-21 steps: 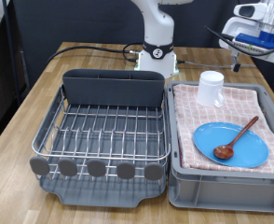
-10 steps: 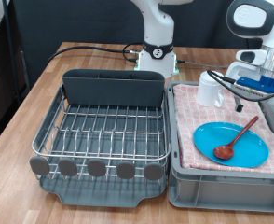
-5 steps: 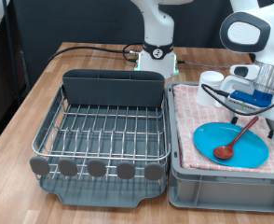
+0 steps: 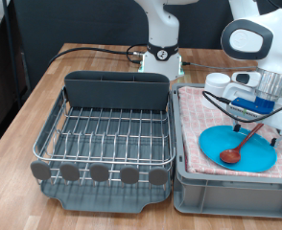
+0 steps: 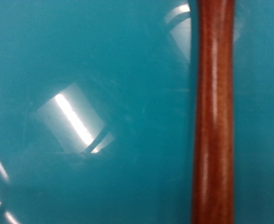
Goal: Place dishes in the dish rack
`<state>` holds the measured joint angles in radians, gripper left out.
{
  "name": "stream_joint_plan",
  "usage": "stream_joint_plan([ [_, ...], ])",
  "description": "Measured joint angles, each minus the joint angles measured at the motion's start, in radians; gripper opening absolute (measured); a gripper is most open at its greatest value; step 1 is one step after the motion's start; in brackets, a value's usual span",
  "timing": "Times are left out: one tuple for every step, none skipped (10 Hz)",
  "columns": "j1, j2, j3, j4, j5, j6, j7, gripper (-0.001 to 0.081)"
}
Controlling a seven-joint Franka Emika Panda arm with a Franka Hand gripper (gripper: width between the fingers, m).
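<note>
The light-blue plate (image 4: 235,147) lies on the pink checked cloth in the grey bin at the exterior view's right, with the reddish-brown wooden spoon (image 4: 240,144) across it. My gripper (image 4: 259,119) is down over the spoon's handle, right above the plate; its fingers do not show clearly. The wrist view is filled by the plate (image 5: 90,112) with the spoon handle (image 5: 214,121) running across it, very close. The white cup (image 4: 218,84) stands behind the arm, partly hidden. The dish rack (image 4: 107,134) at the exterior view's left has no dishes in it.
The grey bin (image 4: 232,187) with the pink checked cloth (image 4: 200,134) sits right beside the rack. The robot base (image 4: 162,53) and black cables (image 4: 88,50) are at the back of the wooden table (image 4: 26,125).
My arm has come in from the upper right and lowered onto the bin, ending over the spoon handle on the plate. The dishes have not moved.
</note>
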<state>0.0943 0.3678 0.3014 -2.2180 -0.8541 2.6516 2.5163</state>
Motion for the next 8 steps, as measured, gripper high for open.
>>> stream_joint_plan([
  [0.0, 0.0, -0.006, -0.007, -0.01, 0.012, 0.011, 0.0802],
  [0.0, 0.0, -0.012, -0.015, -0.017, 0.023, 0.019, 0.0802],
  [0.0, 0.0, -0.016, -0.019, -0.019, 0.025, 0.021, 0.0802],
  [0.0, 0.0, -0.017, -0.02, -0.019, 0.023, 0.021, 0.0802],
  [0.0, 0.0, -0.017, -0.02, -0.019, 0.02, 0.021, 0.0716],
  [0.0, 0.0, -0.017, -0.02, -0.018, 0.016, 0.021, 0.0546],
  [0.0, 0.0, -0.017, -0.02, -0.016, 0.012, 0.019, 0.0546],
  [0.0, 0.0, -0.017, -0.018, -0.014, 0.006, 0.016, 0.0356],
])
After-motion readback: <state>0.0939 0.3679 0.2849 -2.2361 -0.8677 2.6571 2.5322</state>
